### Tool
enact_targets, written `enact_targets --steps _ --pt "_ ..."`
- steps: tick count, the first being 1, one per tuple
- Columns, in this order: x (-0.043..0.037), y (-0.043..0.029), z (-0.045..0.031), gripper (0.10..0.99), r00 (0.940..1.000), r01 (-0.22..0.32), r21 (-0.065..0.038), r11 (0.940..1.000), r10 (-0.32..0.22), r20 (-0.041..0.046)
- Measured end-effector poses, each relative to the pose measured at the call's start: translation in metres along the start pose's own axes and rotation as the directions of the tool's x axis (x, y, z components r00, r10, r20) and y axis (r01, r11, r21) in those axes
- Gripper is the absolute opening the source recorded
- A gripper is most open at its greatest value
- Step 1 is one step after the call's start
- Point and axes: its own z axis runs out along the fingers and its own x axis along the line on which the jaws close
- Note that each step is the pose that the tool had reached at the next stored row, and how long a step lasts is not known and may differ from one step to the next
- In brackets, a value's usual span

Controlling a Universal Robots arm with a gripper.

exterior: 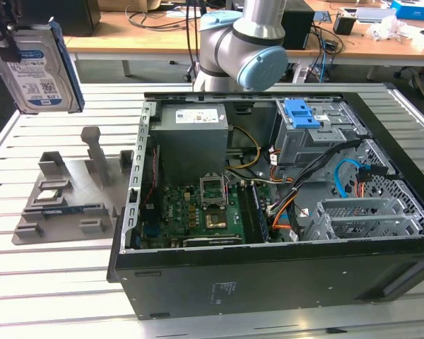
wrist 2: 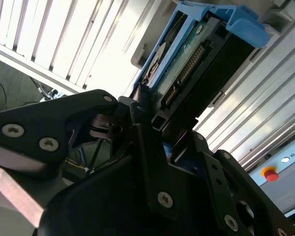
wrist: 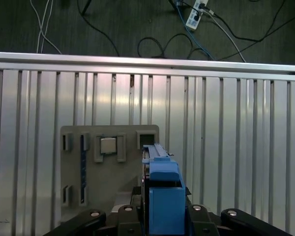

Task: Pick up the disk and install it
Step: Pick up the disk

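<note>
Firmly shut on the disk [wrist 2: 196, 54], judging by the gripper [wrist 2: 157, 120] in the second wrist view: jaws pressed in from both broad sides, pinching the near end, with black fingers [wrist 2: 147, 162] touching the carrier frame.

Runs straight out from the jaws, long axis in line with the fingers, connector edge turned toward that camera. Hangs high at the exterior view's left, clear of the slatted table [exterior: 28, 282], long axis close to upright with a slight tilt, label face outward. Sits above the grey fixture tray [exterior: 71, 191], apart from it and not touching. Points down toward that tray's edge in the first wrist view.

Lies well apart from the open computer case [exterior: 268, 282], which is off toward the exterior view's right. Even farther from the drive cage [exterior: 304, 145] with its blue latch [exterior: 302, 113] at the case's far side, past the grey power supply [exterior: 191, 131]. Judged from this: lifted off the table and not yet in the case, with the tray, the case wall and the motherboard [exterior: 205, 212] between drive and cage.

Looks like a flat, rectangular silver drive with a white-and-blue barcode label on the broad face. Clipped into a bright blue plastic carrier, with a thick blue tab at the end away from the jaws. Shows a green circuit board and a dark row of connector pins along one edge in the second wrist view. Probably rigid and hard-shelled, slick on the metal faces.
</note>
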Motion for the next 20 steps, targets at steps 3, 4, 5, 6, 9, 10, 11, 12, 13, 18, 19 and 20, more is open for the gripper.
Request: enact_targets --steps 3,4,5,6,9,10,11,12,13,18,19,20 --pt "-0.0002 0.0002 -0.0049 0.365 1.0 0.0 0.0 1.0 0.0 0.0" --pt "-0.0003 0.0002 -0.0069 0.365 1.0 0.0 0.0 1.0 0.0 -0.0001" --pt "-0.0003 0.0003 -0.0085 0.365 1.0 0.0 0.0 1.0 0.0 -0.0001" --pt "-0.0004 0.0003 -0.0109 0.365 1.0 0.0 0.0 1.0 0.0 0.0" --pt "-0.0007 0.0005 -0.0163 0.365 1.0 0.0 0.0 1.0 0.0 0.0" --pt "-0.0007 0.0005 -0.0186 0.365 1.0 0.0 0.0 1.0 0.0 -0.0001" --pt "-0.0008 0.0006 -0.021 0.365 1.0 0.0 0.0 1.0 0.0 0.0" --pt "-0.0009 0.0007 -0.0239 0.365 1.0 0.0 0.0 1.0 0.0 0.0" --pt "-0.0011 0.0008 -0.0263 0.365 1.0 0.0 0.0 1.0 0.0 0.0" --pt "-0.0014 0.0011 -0.0365 0.365 1.0 0.0 0.0 1.0 0.0 0.0" --pt "-0.0015 0.0012 -0.0385 0.365 1.0 0.0 0.0 1.0 0.0 0.0" --pt "-0.0016 0.0012 -0.0402 0.365 1.0 0.0 0.0 1.0 0.0 0.0"
